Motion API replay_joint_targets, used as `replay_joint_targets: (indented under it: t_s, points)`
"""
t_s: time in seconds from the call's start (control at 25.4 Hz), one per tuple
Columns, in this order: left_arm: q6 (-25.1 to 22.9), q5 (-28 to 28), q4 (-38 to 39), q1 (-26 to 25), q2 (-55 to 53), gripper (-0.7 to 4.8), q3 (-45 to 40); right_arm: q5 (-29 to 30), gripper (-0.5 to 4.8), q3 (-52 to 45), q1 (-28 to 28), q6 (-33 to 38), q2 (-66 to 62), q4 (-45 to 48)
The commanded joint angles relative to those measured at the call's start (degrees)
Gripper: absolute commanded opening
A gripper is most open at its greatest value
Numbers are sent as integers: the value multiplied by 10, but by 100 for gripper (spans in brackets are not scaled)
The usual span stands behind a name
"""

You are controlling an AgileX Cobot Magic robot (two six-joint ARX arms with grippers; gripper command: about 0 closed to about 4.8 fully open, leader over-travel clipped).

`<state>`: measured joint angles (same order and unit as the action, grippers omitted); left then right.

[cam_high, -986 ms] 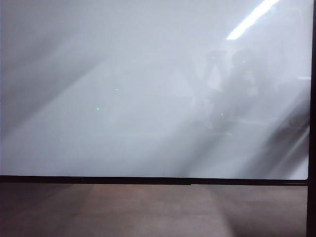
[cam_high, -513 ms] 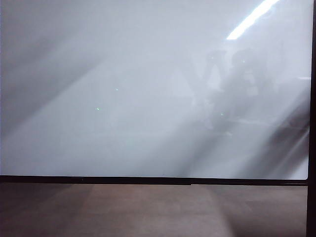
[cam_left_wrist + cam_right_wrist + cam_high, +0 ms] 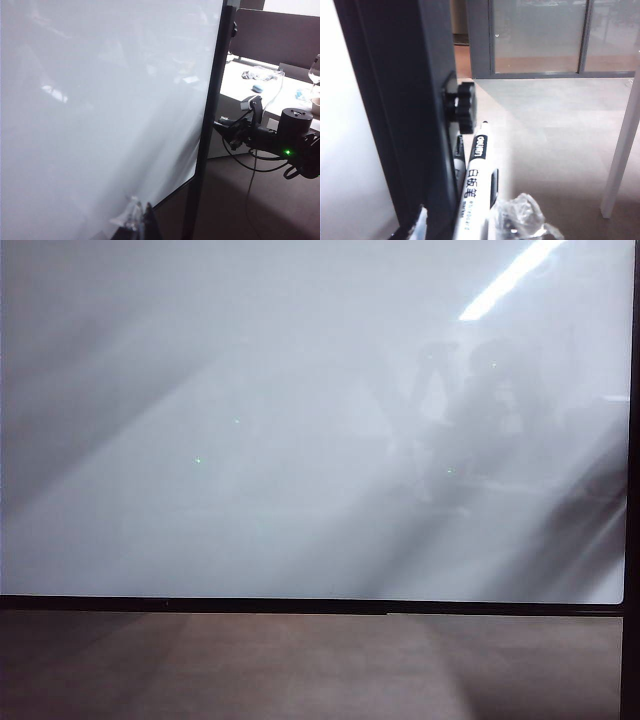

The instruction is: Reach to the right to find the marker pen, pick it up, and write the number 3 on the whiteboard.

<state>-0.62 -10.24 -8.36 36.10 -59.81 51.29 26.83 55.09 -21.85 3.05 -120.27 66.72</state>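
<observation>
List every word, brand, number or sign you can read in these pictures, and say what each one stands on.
"deli": white letters on the black band of the marker pen, in the right wrist view.
"白板笔": black characters lower on the pen's white barrel.
Smaller print below these: too blurred to read.
Whiteboard: no writing, only reflections; no number 3 yet.

Marker pen beside whiteboard frame.

A bright ceiling-light streak glared at the far right of the large glossy white whiteboard; soft grey reflections hazed it, and wrist views looked blurred.
</observation>
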Motion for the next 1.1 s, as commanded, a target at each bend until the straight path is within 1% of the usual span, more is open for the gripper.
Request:
replay_joint_targets:
  t_s: [0.04, 0.63, 0.91, 0.95, 0.99, 1.03, 1.1]
  points:
    - [-5, 1, -7, -1, 0, -6, 2, 1, 179, 1, 0, 0, 3, 28]
    - [-5, 1, -7, -1, 0, -6, 2, 1, 179, 1, 0, 0, 2, 8]
    - [-5, 1, -7, -1, 0, -6, 2, 1, 179, 1, 0, 0, 2, 12]
    - [-5, 1, -7, -1, 0, -6, 2, 1, 176, 1, 0, 0, 2, 12]
    - [-4, 1, -7, -1, 0, -6, 2, 1, 156, 1, 0, 0, 2, 12]
    - [-5, 1, -7, -1, 0, -6, 2, 1, 148, 1, 0, 0, 2, 12]
    - [-5, 1, -7, -1, 0, -6, 2, 1, 148, 1, 0, 0, 2, 12]
